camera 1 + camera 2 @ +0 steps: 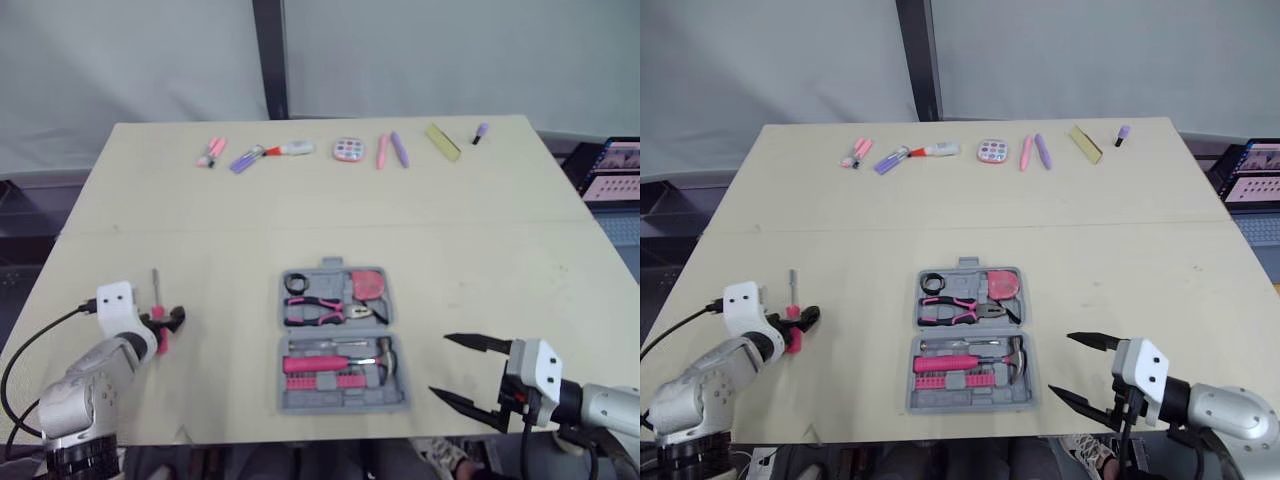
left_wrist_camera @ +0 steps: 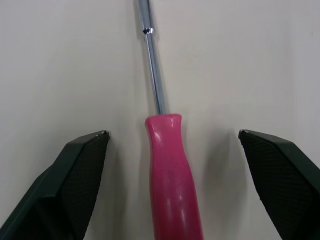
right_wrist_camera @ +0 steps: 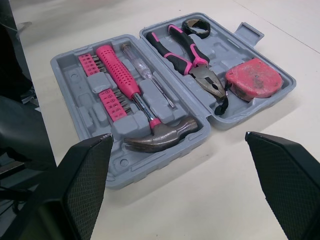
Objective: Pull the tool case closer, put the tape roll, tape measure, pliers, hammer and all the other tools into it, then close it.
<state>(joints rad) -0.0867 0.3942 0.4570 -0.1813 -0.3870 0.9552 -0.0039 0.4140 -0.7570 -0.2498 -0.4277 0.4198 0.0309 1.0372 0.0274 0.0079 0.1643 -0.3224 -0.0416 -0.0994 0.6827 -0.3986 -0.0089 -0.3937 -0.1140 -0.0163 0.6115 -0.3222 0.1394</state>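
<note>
The tool case (image 3: pixel 70 65) is seen open at the near middle of the table, hammer (image 3: pixel 160 132), pliers (image 3: pixel 185 55), tape measure (image 3: pixel 252 80) and tape roll (image 3: pixel 196 27) seated inside; the pink screwdriver (image 2: pixel 172 180) is left lying well apart, straddled by the spread left gripper (image 2: pixel 172 134); the right gripper (image 1: pixel 440 364) is held spread beside the case; if closed off-centre, the round handle could be rolled aside or tilted.

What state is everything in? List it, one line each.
tool case: open, flat
hammer: in case
pliers: in case
tape measure: in case
tape roll: in case
screwdriver: on table, outside case, ungripped
left claw: open, straddling screwdriver
right claw: open, empty
</note>
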